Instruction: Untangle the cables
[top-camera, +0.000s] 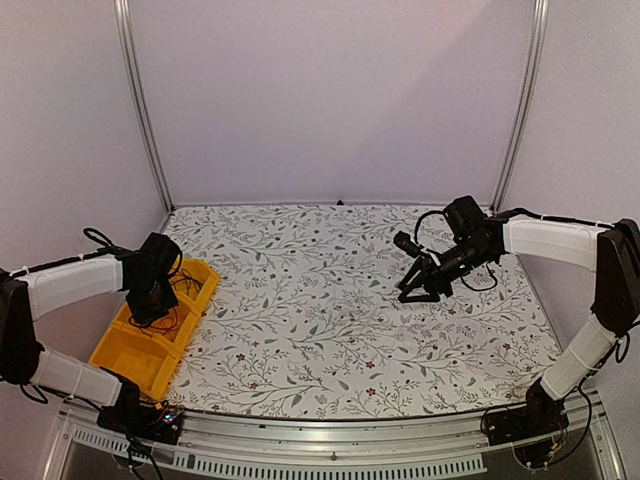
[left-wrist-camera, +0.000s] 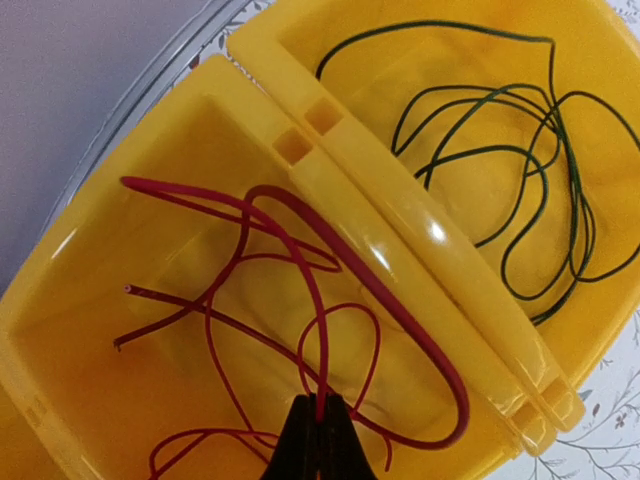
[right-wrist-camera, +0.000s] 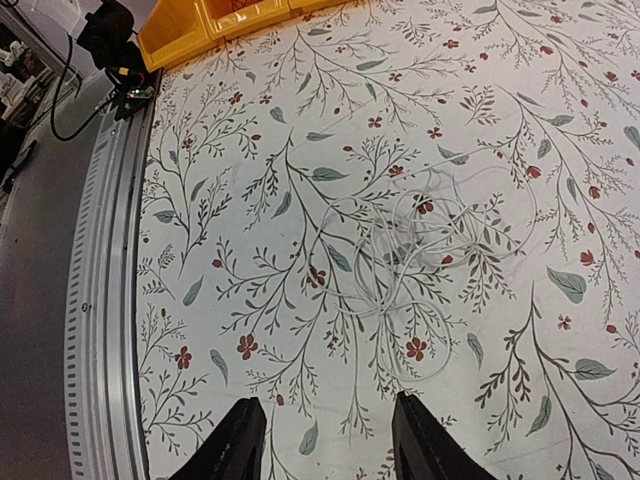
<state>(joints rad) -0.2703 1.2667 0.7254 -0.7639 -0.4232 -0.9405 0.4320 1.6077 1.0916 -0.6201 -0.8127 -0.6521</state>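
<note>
Red cable and blackish cable, yellow bin, leaf-and-flower patterned table.

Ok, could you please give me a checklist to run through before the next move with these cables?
1. Left gripper shut on the thin red wire: ok.
2. Red wire's loops lie inside one compartment of the yellow plastic bin: ok.
3. Thin dark wire in the neighbouring compartment, apart from the red one: ok.
4. Right gripper open and holding nothing: ok.
5. Thin white cable tangle on the floral tablecloth is undone: not ok.
6. White tangle is a single cable: cannot tell.
</note>
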